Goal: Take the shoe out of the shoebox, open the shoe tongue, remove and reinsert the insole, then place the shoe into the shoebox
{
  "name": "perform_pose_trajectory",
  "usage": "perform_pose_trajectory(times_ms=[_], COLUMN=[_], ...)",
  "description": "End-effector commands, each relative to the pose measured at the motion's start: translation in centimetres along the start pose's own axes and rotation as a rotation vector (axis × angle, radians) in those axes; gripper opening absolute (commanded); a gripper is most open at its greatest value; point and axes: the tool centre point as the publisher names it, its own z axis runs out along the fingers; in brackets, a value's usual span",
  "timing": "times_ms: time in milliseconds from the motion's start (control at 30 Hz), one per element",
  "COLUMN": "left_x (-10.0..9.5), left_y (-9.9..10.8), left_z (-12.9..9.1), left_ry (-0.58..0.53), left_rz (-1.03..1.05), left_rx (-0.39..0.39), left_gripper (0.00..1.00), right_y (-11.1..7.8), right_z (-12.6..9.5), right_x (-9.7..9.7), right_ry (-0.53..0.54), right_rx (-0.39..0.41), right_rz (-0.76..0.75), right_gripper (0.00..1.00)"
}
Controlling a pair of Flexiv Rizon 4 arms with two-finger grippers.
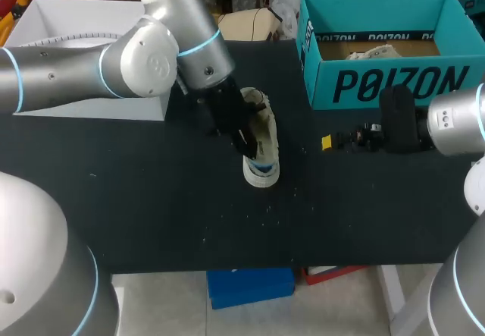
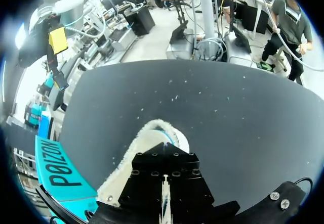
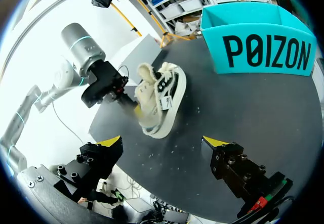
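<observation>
**Shoe out on the table, left gripper at its opening**

The shoe (image 1: 261, 150), cream with dark side markings, sits on the black table (image 1: 151, 199) near the middle, well apart from the teal shoebox (image 1: 379, 86) at the far right. In the right wrist view it looks upright on its sole, side markings facing that camera, though the angle makes this uncertain.

The left gripper (image 1: 242, 137) is down at the shoe's mouth, pressed into or against the collar. Its own body hides the tips, so I cannot tell whether it grips anything there. The right gripper (image 3: 162, 142) hangs spread wide and empty beside the shoe, in front of the shoebox, touching nothing.

I judge the take-out step done and the tongue or insole step in hand; no loose insole shows on the table. The next move likely calls for the left gripper to work on in the shoe alone, while the right stays still.
</observation>
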Motion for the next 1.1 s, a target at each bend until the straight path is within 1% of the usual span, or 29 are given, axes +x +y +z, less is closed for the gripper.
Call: perform_pose_trajectory(times_ms=[33, 300, 433, 867, 1100], left_x=[-0.3, -0.2, 0.1, 0.1, 0.0], left_y=[0.5, 0.5, 0.8, 1.6, 1.8], left_z=[0.9, 2.6, 3.3, 4.4, 4.6], left_ry=[0.04, 0.062, 0.075, 0.098, 0.106], left_rz=[-0.006, -0.006, -0.012, -0.008, -0.003], left_rx=[0.004, 0.029, 0.039, 0.041, 0.045], left_gripper=[0.0, 0.0, 0.0, 0.0, 0.0], right_y=[0.0, 0.0, 0.0, 0.0, 0.0], right_z=[0.0, 0.0, 0.0, 0.0, 0.0], right_x=[0.0, 0.0, 0.0, 0.0, 0.0], right_ry=[0.0, 0.0, 0.0, 0.0, 0.0], right_rx=[0.001, 0.001, 0.001, 0.001, 0.001], right_rz=[0.001, 0.001, 0.001, 0.001, 0.001], right_gripper=[1.0, 1.0, 1.0, 1.0, 1.0])
